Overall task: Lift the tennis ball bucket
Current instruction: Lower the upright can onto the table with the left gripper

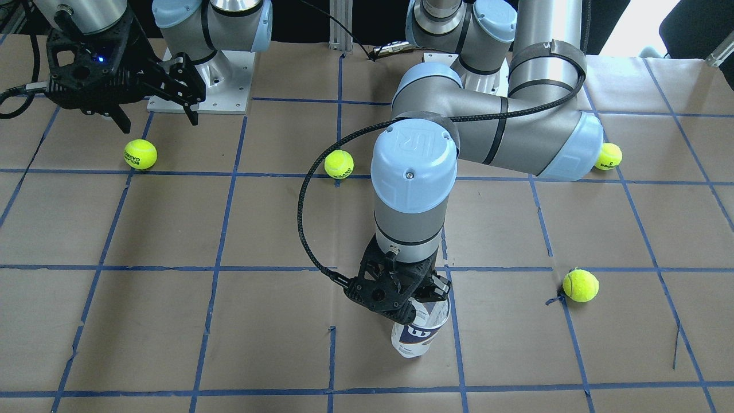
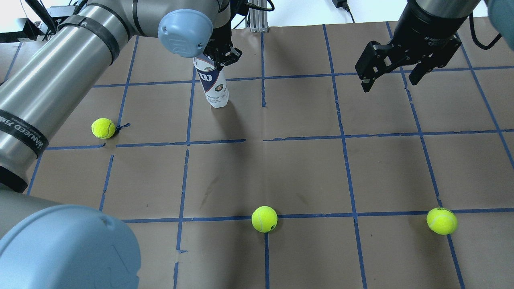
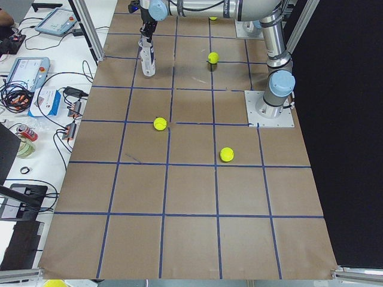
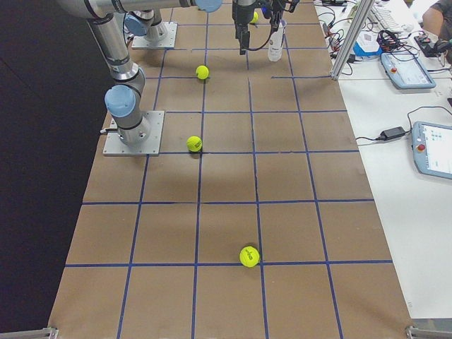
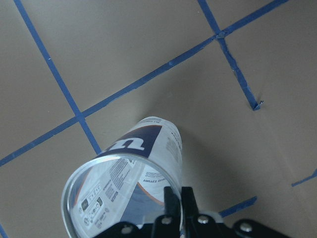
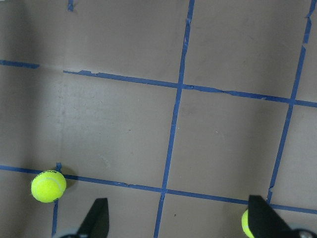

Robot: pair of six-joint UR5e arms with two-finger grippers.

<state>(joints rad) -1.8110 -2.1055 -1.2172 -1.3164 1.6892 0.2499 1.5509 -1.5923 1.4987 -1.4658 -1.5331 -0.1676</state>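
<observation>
The tennis ball bucket (image 1: 417, 332) is a slim clear can with a white and navy label and a white "W". It stands near upright on the brown paper, far from the robot's base, and also shows in the overhead view (image 2: 213, 86) and the left wrist view (image 5: 133, 163). It looks empty inside. My left gripper (image 1: 429, 297) is shut on the can's open rim from above, one finger (image 5: 173, 201) inside the wall. I cannot tell whether the base touches the table. My right gripper (image 2: 388, 83) is open and empty, hanging above the table far from the can.
Several yellow-green tennis balls lie loose on the taped grid: one (image 2: 103, 128) near the can, one (image 2: 264, 219) and one (image 2: 441, 220) nearer the robot. The left arm's elbow (image 1: 516, 137) stretches high over the table. Operator desks (image 3: 42, 89) border the far edge.
</observation>
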